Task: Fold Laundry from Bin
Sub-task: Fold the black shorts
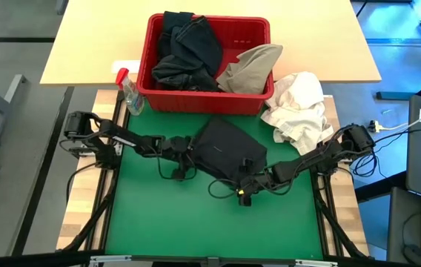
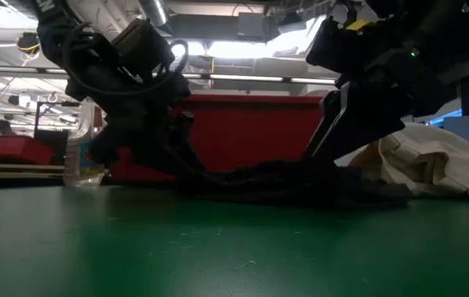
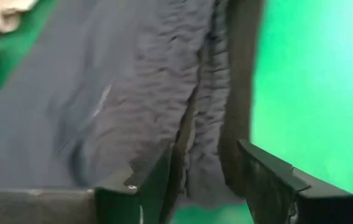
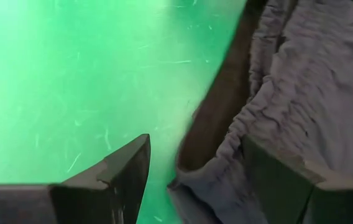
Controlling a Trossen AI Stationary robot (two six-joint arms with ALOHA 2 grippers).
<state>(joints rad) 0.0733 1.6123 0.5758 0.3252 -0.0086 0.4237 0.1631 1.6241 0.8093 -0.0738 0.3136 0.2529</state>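
Note:
A dark charcoal garment (image 1: 221,144) lies flat on the green mat in front of the red bin (image 1: 196,102). The bin holds more laundry: dark pieces (image 1: 188,48) and a khaki one (image 1: 251,68). My left gripper (image 1: 190,156) is at the garment's left edge. It is open, and the gathered elastic hem (image 3: 207,124) runs between its fingers. My right gripper (image 1: 249,178) is at the garment's near right corner, also open. One finger (image 4: 127,174) stands over bare mat and the other (image 4: 282,180) over the cloth. My left gripper slants down from the table's left with a finger on either side of the gathered hem (image 3: 209,165); I cannot tell whether it touches the cloth. My right gripper slants down from the right, astride the hem's corner (image 4: 217,165); whether it touches cannot be told.
A white cloth bundle (image 1: 299,107) lies at the mat's far right, close to the right arm. A small spray bottle with a red top (image 1: 129,93) stands beside the bin's left wall. Bare green mat (image 1: 196,222) stretches toward the near edge.

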